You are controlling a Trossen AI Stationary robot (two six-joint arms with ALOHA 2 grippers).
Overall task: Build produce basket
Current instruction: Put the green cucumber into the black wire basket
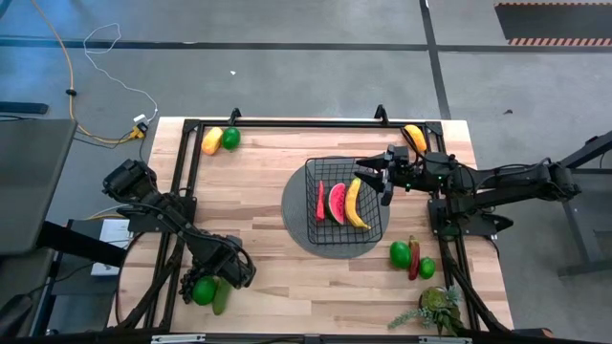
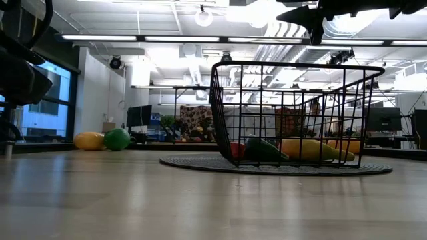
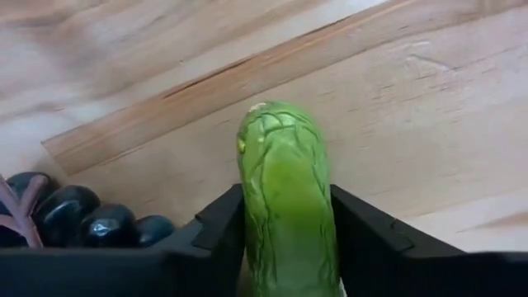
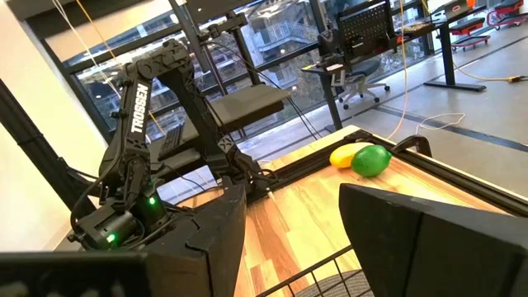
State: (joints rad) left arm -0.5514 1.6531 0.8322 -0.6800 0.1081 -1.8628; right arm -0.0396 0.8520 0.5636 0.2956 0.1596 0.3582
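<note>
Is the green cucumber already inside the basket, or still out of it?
Out. The cucumber lies on the table between the left pincer fingers, far from the basket.

"TROSSEN" runs along the left arm.

Your black wire basket sits upright mid-bench, holding chili, watermelon slice and banana; the cucumber lies at the near-left corner.
</note>
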